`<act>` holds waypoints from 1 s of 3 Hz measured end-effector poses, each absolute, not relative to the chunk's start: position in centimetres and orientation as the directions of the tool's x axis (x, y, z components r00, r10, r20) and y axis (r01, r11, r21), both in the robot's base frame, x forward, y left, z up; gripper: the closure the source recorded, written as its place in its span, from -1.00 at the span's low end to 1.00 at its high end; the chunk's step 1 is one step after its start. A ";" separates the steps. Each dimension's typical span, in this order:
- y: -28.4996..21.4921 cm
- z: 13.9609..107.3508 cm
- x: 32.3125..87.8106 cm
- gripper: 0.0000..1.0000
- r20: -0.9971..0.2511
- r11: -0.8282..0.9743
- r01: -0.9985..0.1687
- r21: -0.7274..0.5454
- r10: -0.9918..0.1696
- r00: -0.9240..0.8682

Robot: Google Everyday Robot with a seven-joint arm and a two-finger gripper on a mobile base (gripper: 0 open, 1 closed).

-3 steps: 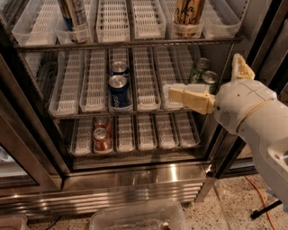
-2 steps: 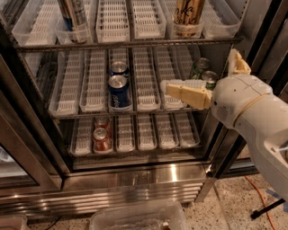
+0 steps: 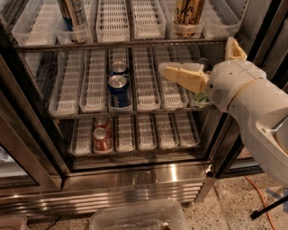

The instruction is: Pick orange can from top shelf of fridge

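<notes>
The orange can (image 3: 186, 13), coppery gold with dark script, stands in a white lane tray on the top shelf (image 3: 135, 45) of the fridge (image 3: 135, 179), right of centre; its top is cut off by the frame. My gripper (image 3: 196, 55) is in front of the middle shelf's right side, below and slightly right of the can, apart from it. Its cream fingers (image 3: 182, 76) are spread open and hold nothing.
A tall slim silver-blue can (image 3: 74, 18) stands on the top shelf at left. Two blue cans (image 3: 119, 90) sit on the middle shelf, two red cans (image 3: 102, 138) on the lower one. A green item (image 3: 202, 96) sits behind my gripper. A plastic bin (image 3: 135, 218) lies on the floor.
My gripper has risen and moved slightly left, from the middle shelf's front toward the top shelf's edge. The cans have not moved.
</notes>
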State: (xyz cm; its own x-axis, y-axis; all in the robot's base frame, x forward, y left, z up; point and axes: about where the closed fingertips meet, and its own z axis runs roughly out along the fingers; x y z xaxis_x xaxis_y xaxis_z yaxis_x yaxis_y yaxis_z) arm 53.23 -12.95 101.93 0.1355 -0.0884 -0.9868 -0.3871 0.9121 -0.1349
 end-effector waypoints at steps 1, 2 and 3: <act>-13.1 102.1 53.6 -1.00 -0.982 0.906 -0.390 -0.164 -0.110 0.156; -13.3 102.4 54.5 -1.00 -0.975 0.901 -0.390 -0.192 -0.130 0.179; -13.2 102.6 55.5 -1.00 -0.974 0.897 -0.395 -0.197 -0.132 0.184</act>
